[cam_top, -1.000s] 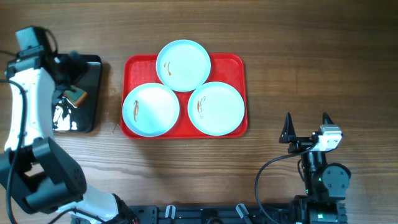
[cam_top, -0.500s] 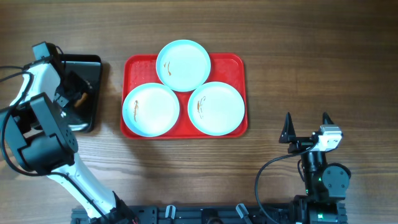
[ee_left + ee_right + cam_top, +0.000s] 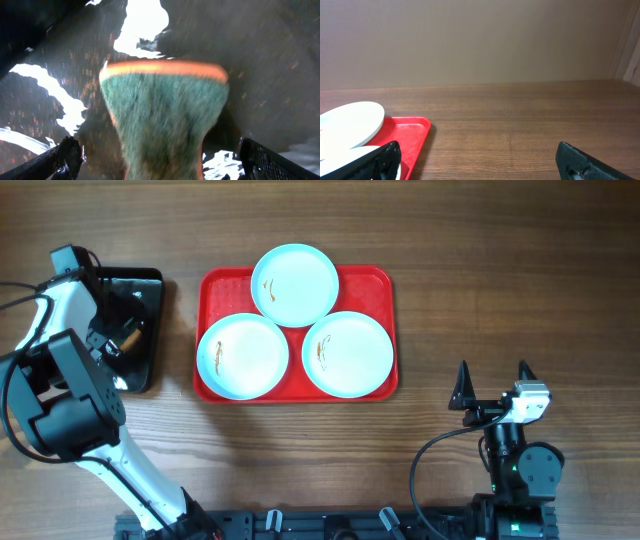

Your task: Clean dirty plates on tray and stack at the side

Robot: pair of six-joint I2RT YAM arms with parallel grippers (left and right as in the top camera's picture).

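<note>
Three pale plates lie on the red tray (image 3: 376, 284): one at the back (image 3: 295, 284), one front left (image 3: 243, 356) and one front right (image 3: 347, 353), each with small brown smears. My left gripper (image 3: 118, 340) is low over the black tray to the left. In the left wrist view its jaws (image 3: 160, 157) are spread wide on either side of a green sponge with an orange edge (image 3: 165, 105), apart from it. My right gripper (image 3: 493, 385) is open and empty, right of and in front of the red tray; in the right wrist view (image 3: 480, 162) the tray corner (image 3: 412, 132) and a plate (image 3: 350, 124) show at the left.
The black tray (image 3: 152, 290) is wet and glossy and stands left of the red tray. Bare wooden table (image 3: 500, 280) lies to the right of the red tray and behind it. The arm bases stand at the front edge.
My left arm has swung over and come down onto the black tray, closing in on the sponge. The right arm and the plates have not moved.
</note>
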